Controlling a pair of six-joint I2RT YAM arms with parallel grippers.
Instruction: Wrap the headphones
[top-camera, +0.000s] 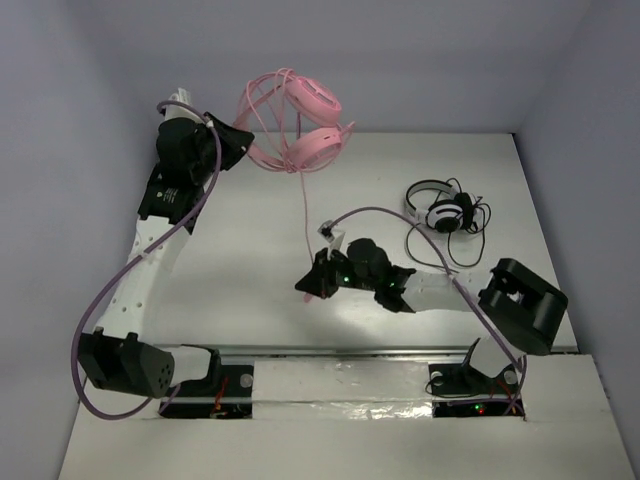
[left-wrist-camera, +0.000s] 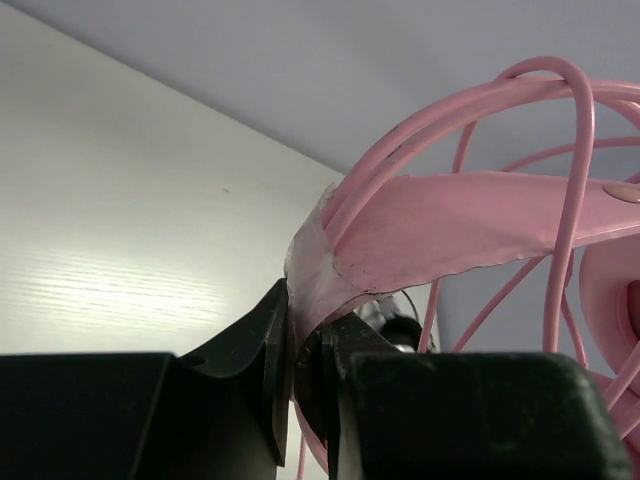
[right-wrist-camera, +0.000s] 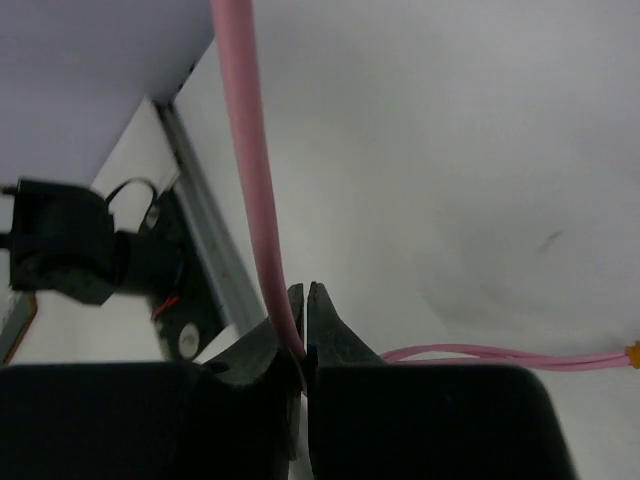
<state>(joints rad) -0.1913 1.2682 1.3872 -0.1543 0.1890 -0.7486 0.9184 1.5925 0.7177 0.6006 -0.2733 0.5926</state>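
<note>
Headphones (top-camera: 300, 125): you hold the pink set up over the back of the table (top-camera: 240, 260), left of centre, cable (top-camera: 304, 205) looped over it.
Left gripper (left-wrist-camera: 305, 335): your jaws pinch the headband (left-wrist-camera: 470, 225).
Right gripper (right-wrist-camera: 303, 305): pressed together on the cable, mid-table.
Black-and-white headphones (top-camera: 440, 208): lying far right.

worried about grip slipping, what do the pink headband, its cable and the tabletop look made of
The headband looks like pink faux leather, satin sheen, thin edge; the clear-looking film at its clamped end is uncertain. The cable: probably rubbery pink sheathing, matte, round, bending freely. The table: white laminate, maybe, faint wood-grain streaks with soft glare.
</note>
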